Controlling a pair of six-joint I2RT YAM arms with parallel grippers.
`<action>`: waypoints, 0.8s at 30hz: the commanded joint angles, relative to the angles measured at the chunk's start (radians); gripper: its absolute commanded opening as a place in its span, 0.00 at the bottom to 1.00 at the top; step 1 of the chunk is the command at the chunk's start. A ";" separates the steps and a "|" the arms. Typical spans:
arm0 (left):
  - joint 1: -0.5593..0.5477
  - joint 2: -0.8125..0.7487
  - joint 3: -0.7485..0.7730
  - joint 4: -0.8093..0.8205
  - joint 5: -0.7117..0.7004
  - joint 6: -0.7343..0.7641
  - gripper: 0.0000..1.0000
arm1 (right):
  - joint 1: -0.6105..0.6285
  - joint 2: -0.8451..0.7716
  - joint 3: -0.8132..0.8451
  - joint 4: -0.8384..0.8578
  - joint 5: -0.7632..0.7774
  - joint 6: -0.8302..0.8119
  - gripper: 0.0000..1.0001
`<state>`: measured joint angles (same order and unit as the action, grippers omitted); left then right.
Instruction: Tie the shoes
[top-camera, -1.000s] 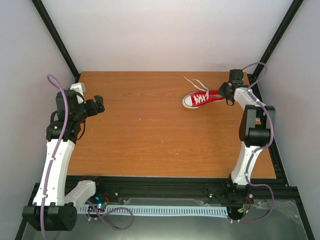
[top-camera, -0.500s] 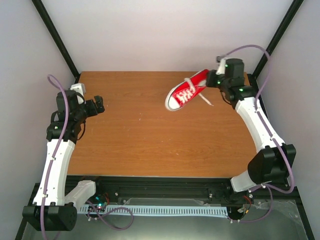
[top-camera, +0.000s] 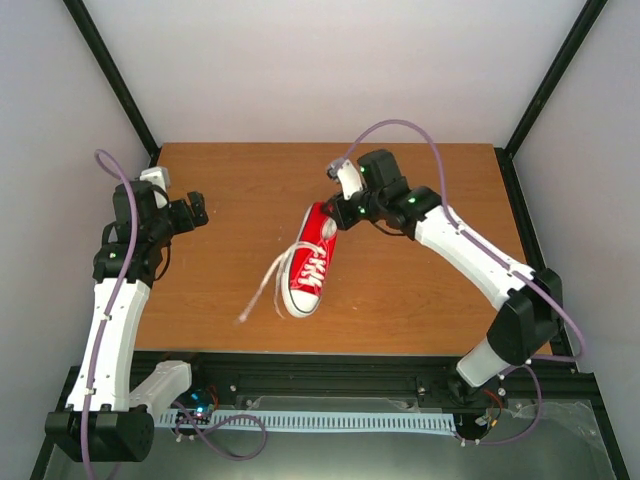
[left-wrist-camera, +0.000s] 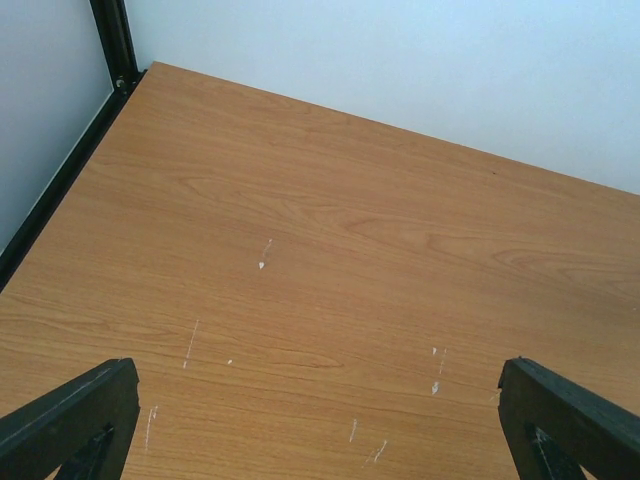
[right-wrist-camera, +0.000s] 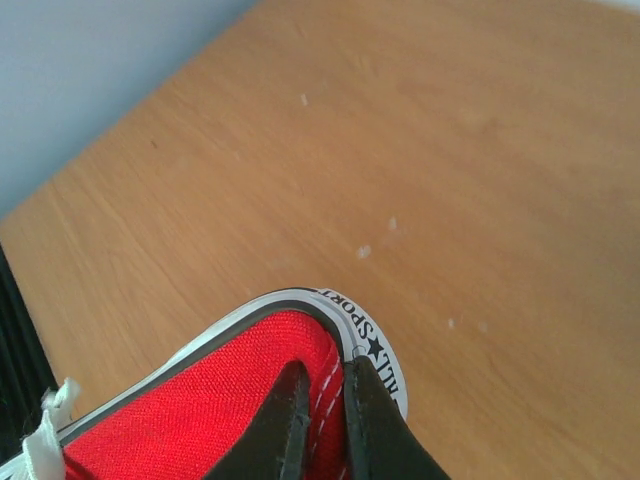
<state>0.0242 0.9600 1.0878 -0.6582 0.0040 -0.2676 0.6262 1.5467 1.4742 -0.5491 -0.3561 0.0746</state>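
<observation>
Right wrist view: pinching the heel rim of the red sneaker with the right gripper, narrowed tight, and dangling it toe-down just below, apparently clear of the surface. Worth lowering slowly, setting the sole flat, letting the white laces beyond the toe trail loose, not underneath. Far to the side, holding the left gripper wide on nothing. Losing toe here; lace ends blurring from above.

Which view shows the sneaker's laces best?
Top external: the whole sneaker shows, its untied laces trailing loose. Right wrist shows only the heel pinched in the right gripper and a lace scrap; left wrist shows only table.
</observation>
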 joint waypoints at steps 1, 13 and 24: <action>0.000 0.003 -0.004 0.023 0.001 0.013 1.00 | 0.003 0.067 -0.120 0.008 -0.026 0.003 0.03; -0.001 0.037 -0.024 0.063 0.185 0.034 1.00 | 0.021 0.252 -0.121 -0.041 0.158 -0.106 0.03; -0.012 0.066 -0.025 0.068 0.234 0.030 1.00 | 0.031 0.380 -0.035 0.012 0.377 -0.219 0.07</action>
<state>0.0208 1.0187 1.0554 -0.6197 0.2039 -0.2527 0.6567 1.8957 1.4094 -0.5877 -0.0460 -0.1162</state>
